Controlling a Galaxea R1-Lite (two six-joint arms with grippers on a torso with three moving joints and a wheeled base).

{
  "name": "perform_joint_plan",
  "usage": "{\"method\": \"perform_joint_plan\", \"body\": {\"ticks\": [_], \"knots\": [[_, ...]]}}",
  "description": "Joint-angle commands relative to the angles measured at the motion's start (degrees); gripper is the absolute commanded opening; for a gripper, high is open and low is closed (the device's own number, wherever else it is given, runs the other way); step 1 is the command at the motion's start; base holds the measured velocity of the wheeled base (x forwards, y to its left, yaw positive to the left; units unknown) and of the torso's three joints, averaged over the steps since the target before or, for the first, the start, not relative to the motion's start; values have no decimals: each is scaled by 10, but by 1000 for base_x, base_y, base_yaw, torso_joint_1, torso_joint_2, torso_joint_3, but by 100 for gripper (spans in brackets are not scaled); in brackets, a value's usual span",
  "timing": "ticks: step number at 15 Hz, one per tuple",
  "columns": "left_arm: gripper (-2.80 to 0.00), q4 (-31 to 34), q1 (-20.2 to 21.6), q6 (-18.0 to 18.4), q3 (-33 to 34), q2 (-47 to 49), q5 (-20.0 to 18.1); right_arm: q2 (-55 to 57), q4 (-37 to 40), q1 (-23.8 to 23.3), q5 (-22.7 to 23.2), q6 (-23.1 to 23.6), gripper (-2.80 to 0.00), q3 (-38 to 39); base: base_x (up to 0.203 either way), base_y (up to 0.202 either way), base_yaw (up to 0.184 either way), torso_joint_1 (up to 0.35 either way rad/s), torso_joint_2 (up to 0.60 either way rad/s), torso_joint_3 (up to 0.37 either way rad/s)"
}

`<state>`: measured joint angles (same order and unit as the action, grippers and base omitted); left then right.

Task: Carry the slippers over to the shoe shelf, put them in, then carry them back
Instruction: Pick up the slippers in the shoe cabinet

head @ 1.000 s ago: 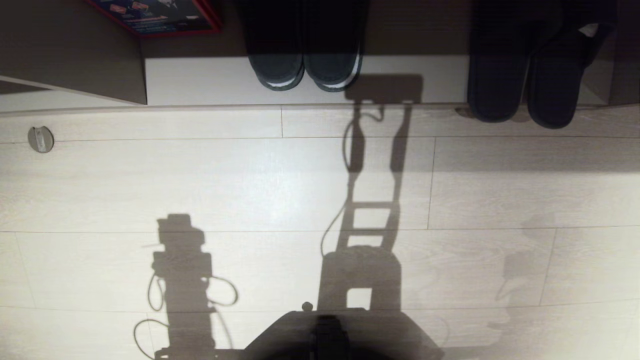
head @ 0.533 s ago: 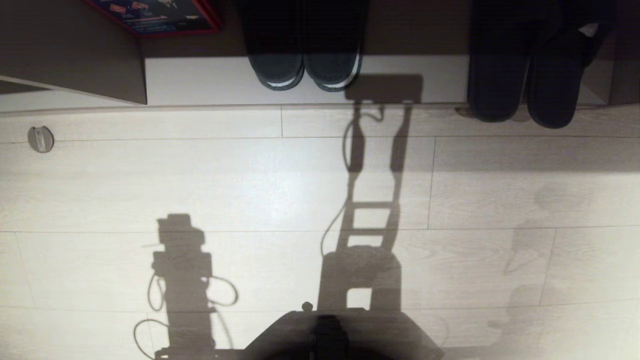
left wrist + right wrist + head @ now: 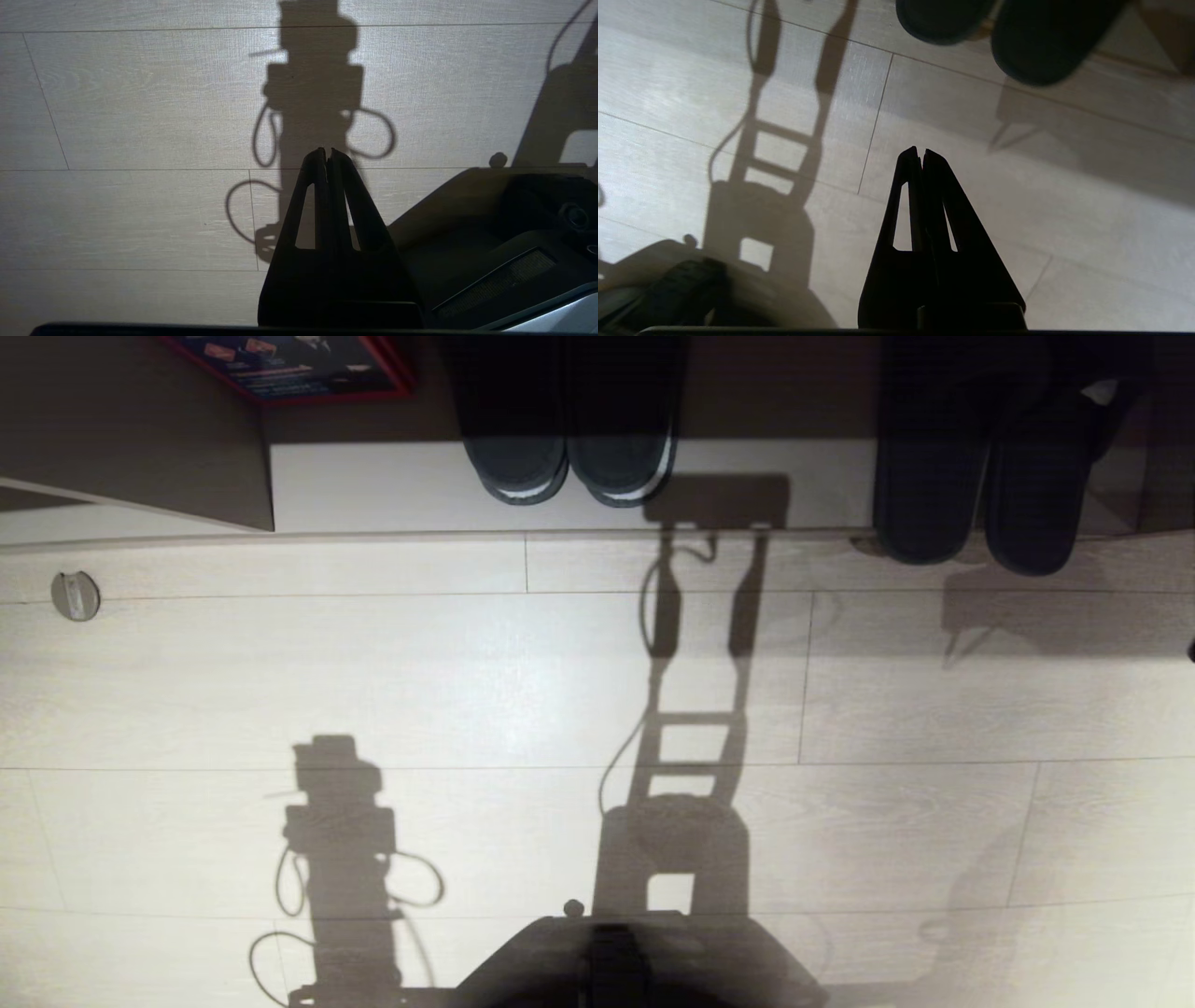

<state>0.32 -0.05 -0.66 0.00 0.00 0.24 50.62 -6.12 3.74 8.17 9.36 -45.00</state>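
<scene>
A pale wood-plank floor point(image 3: 467, 681) fills most of the head view, crossed by dark shadows of the robot's frame and cables. Along the far edge runs the shoe shelf point(image 3: 373, 485), its pale base board lit and its interior in shadow.

From the left: a red-edged box point(image 3: 289, 369) lies in the shelf's far-left corner, cut off by the frame, and 1 small round fitting point(image 3: 75, 595) sits on the floor below it. Next come 2 dark slippers with white-striped soles point(image 3: 569, 429), side by side on the base board. Their rounded ends point toward the robot and their long axes run straight back into the shelf.

Further right are the slippers point(image 3: 976, 467), 2 of them, side by side and close together. Their long axes also run front to back, rounded ends toward the robot, overhanging the shelf's front edge above the floor. The far ends vanish into shadow.

The left gripper point(image 3: 327, 151) hangs over bare floor beside the robot's base, its 2 fingers pressed together with nothing between them. The right gripper point(image 3: 920, 150) is likewise closed and empty, pointing over the floor toward the slippers' point(image 3: 994, 28) near ends, well apart from them.
</scene>
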Motion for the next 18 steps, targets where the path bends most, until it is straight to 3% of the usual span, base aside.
{"method": "perform_joint_plan", "body": {"ticks": [1, 4, 7, 11, 12, 13, 18], "knots": [[-280, 1, 0, 0, 0, 1, 0, 132, -33, 7, 2, 15, -280, -27, 0, 0, 0, 0, 0, 0], [-280, 2, 0, 0, -1, 1, 0, 228, -183, 13, 2, 57, -280, -31, 0, 0, 0, 0, 0, 0], [-280, 2, 0, 1, -1, 1, 0, 274, -333, 15, -89, 102, -280, -22, 0, 0, 0, 0, 0, 0], [-280, 2, 0, 1, -1, 1, 0, 293, -409, 15, -130, 102, -280, -26, 0, 0, 0, 0, 0, 0], [-280, 2, 0, 1, -1, 1, 0, 302, -435, 15, -132, 100, 0, -28, 0, 0, 0, 0, 0, 0], [-280, 2, 0, 2, -1, 1, 0, 314, -477, 15, -135, 98, 0, -32, 0, 0, 0, 0, 0, 0], [-280, 1, 0, 2, 0, 1, 0, 330, -479, 15, -154, 96, 0, -51, 0, 0, 0, 0, 0, 0]]}}
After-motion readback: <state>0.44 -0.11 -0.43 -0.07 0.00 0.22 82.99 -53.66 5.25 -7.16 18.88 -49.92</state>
